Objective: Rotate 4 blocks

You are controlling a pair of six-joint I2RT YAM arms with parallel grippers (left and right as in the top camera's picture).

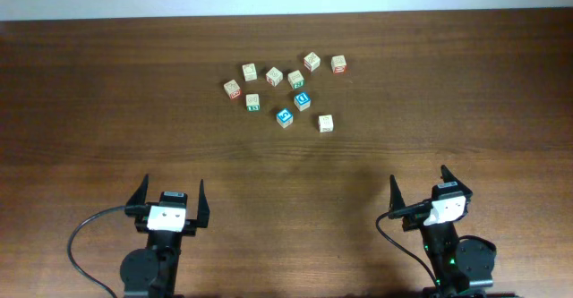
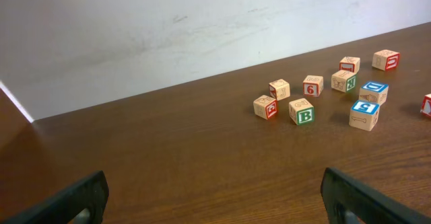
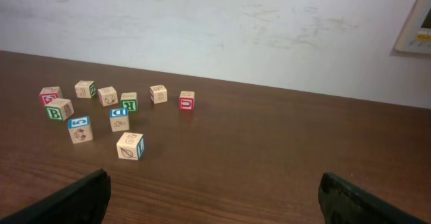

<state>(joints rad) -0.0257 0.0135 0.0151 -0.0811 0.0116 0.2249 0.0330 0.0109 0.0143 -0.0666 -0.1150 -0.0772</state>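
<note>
Ten small wooden alphabet cubes lie scattered at the far middle of the table. Nearest the arms are two blue-faced blocks (image 1: 302, 100) (image 1: 285, 117), a green-printed B block (image 1: 253, 102) and a pale block (image 1: 326, 123). The left wrist view shows the blue pair (image 2: 374, 91) (image 2: 364, 114) and the green B (image 2: 302, 111). The right wrist view shows the pale block (image 3: 130, 145) closest, with the blue ones (image 3: 80, 129) (image 3: 119, 119) behind it. My left gripper (image 1: 173, 183) (image 2: 215, 197) and right gripper (image 1: 418, 176) (image 3: 214, 197) stand open and empty near the front edge, far from the blocks.
Six more cubes with red or green print lie behind the front ones, among them a red one (image 1: 338, 63) at the right end and one (image 1: 233, 89) at the left end. A white wall borders the table's far edge.
</note>
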